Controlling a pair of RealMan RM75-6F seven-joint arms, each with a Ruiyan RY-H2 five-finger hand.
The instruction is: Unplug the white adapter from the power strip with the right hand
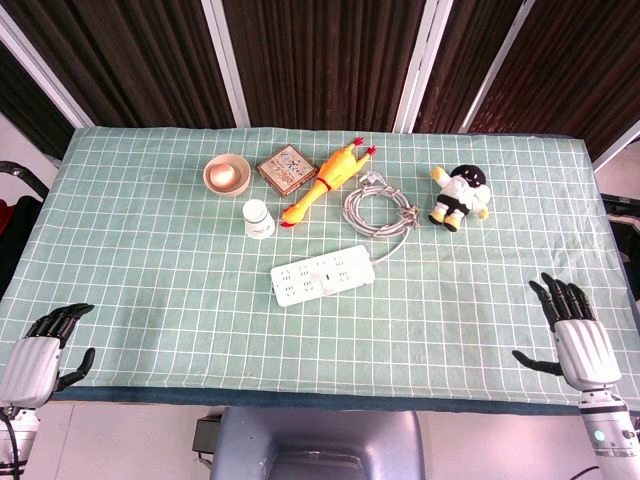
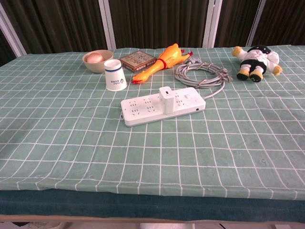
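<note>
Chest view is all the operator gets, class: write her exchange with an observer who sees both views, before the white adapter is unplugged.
Operator: Where is the right hand?
Observer: The right hand is over the table's near right edge, fingers spread, holding nothing.
Operator: Has it reached the white adapter?
Observer: No, it is well to the right of the power strip, touching neither.
Operator: And the left hand?
Observer: The left hand is at the near left corner, holding nothing.

The surface (image 2: 57, 143) wears matt checked cloth. Power strip (image 2: 143, 109) and adapter (image 2: 167, 99) look like smooth white plastic; the chicken (image 2: 159, 62) is glossy rubber.
</note>
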